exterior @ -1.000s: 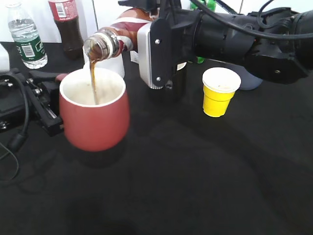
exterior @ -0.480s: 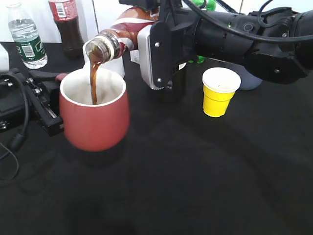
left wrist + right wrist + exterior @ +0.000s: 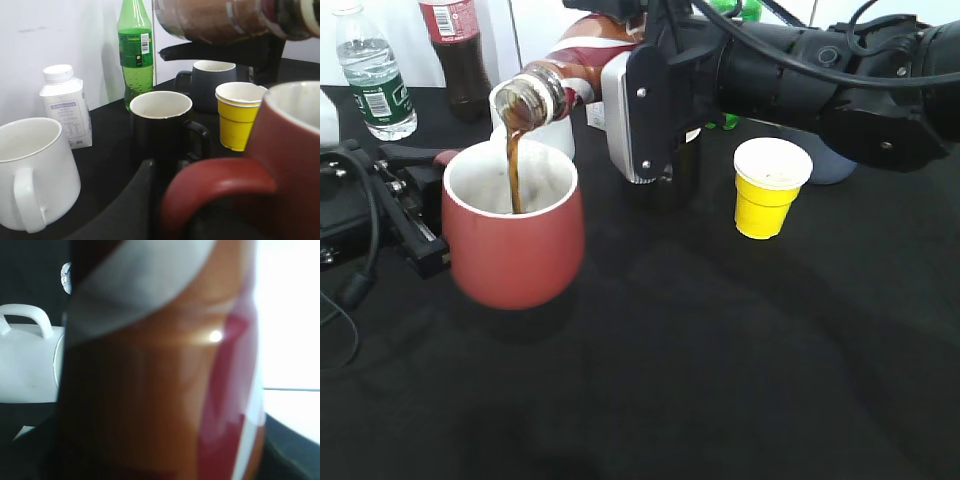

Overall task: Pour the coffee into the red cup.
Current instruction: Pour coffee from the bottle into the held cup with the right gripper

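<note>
My right gripper (image 3: pixel 638 105) is shut on the coffee bottle (image 3: pixel 558 82), which it holds tilted with its open mouth above the red cup (image 3: pixel 515 250). A brown stream (image 3: pixel 512 170) runs from the mouth into the cup's white inside. The bottle fills the right wrist view (image 3: pixel 160 365) and crosses the top of the left wrist view (image 3: pixel 220 20). My left gripper (image 3: pixel 428 205) is shut on the red cup's handle (image 3: pixel 220 182). The cup is held above the black table at the left.
A yellow cup (image 3: pixel 768 185) stands to the right, a black mug (image 3: pixel 160 130) behind the bottle, a white mug (image 3: pixel 30 170) and a grey mug (image 3: pixel 210 82) near it. A green bottle (image 3: pixel 134 50), a white milk bottle (image 3: pixel 65 105), a water bottle (image 3: pixel 375 75) and a cola bottle (image 3: pixel 460 50) line the back.
The bottle stays tilted; the brown stream keeps running into the red cup. The left gripper and the cup have not moved.
</note>
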Available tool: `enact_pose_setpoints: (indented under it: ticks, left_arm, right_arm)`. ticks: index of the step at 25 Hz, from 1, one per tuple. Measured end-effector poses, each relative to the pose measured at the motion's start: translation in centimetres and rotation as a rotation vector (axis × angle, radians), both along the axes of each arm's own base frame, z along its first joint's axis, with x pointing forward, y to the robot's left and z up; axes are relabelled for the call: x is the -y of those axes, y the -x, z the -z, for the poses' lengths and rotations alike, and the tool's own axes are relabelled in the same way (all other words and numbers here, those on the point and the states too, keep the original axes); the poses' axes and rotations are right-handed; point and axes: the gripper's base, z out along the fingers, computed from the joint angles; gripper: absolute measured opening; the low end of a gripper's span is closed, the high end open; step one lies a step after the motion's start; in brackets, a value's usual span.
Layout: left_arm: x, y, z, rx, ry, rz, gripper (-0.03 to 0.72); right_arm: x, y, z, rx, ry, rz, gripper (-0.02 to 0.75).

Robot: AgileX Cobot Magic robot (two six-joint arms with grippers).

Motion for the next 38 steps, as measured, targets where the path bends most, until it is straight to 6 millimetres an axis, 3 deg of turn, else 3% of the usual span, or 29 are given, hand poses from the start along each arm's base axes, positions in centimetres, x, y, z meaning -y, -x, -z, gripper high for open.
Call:
enact_pose_setpoints:
  ticks: [38]
  left_arm:
    - [0.00,0.00,0.01,-0.001,-0.001,0.000,0.093]
  right_arm:
    - [0.00,0.00,-0.02,0.046,0.028,-0.004,0.533]
